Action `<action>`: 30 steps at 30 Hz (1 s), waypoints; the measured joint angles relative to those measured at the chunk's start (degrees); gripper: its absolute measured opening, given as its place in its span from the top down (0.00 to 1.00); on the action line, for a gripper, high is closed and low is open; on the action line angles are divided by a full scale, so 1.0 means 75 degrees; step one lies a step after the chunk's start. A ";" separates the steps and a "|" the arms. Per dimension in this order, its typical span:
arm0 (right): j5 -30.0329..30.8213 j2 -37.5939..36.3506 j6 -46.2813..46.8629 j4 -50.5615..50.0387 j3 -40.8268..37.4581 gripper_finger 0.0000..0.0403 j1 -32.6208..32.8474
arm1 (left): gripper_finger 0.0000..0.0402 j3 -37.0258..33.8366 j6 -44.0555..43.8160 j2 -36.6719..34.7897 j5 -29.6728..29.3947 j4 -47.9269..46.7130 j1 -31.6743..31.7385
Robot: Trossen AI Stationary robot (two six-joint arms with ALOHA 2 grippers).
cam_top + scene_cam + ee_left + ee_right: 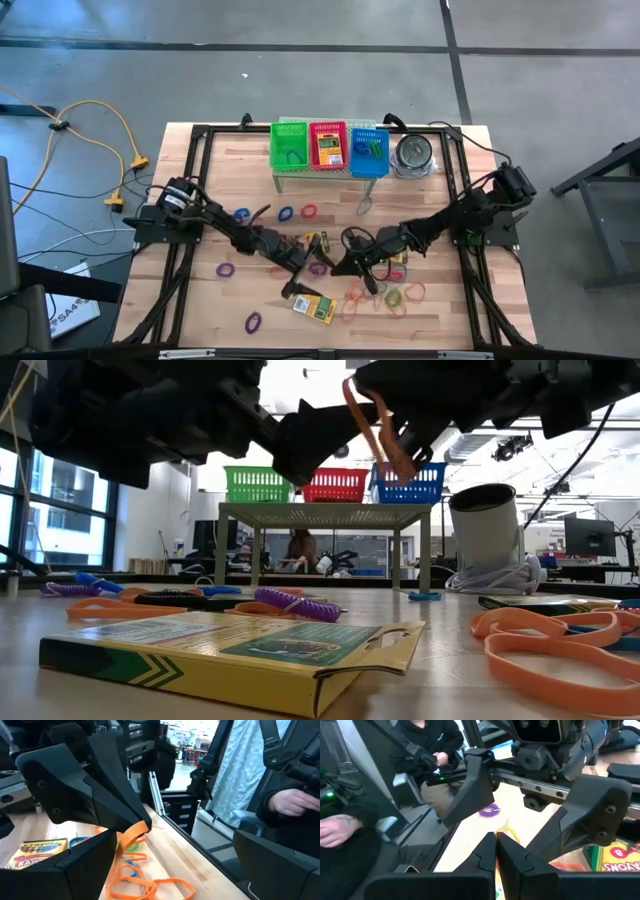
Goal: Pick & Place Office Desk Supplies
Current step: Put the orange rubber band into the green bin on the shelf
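Note:
My right gripper point(343, 264) point(496, 849) reaches in from the table's right, shut on an orange rubber band point(372, 425) point(134, 831). My left gripper point(318, 267) comes from the left and is open wide. Its two fingers point(476, 785) stand on either side of the right gripper's tip and the band, touching neither. A yellow-and-green crayon box point(313, 307) point(230, 650) lies flat near the front edge, below both grippers. More orange bands point(392, 296) and purple bands point(225, 269) lie loose on the wood. My right gripper pinches the orange rubber band point(140, 828) between its two fingertips. The fingers come nearly level from the table's right. The band hangs as a slack loop point(385, 445) below the tips, lifted clear of the table.
Green, red and blue mesh baskets point(330, 148) stand on a small rack at the far edge, with a round metal tin point(413, 155) to their right. A second crayon box point(37, 854) lies close by. People sit just beyond the table's edge.

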 joint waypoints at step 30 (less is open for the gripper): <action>0.0048 -0.0023 0.0128 -0.0436 0.0000 1.00 -0.0013 | 0.03 0.0009 -0.1391 -0.0006 0.2793 -0.0017 0.0269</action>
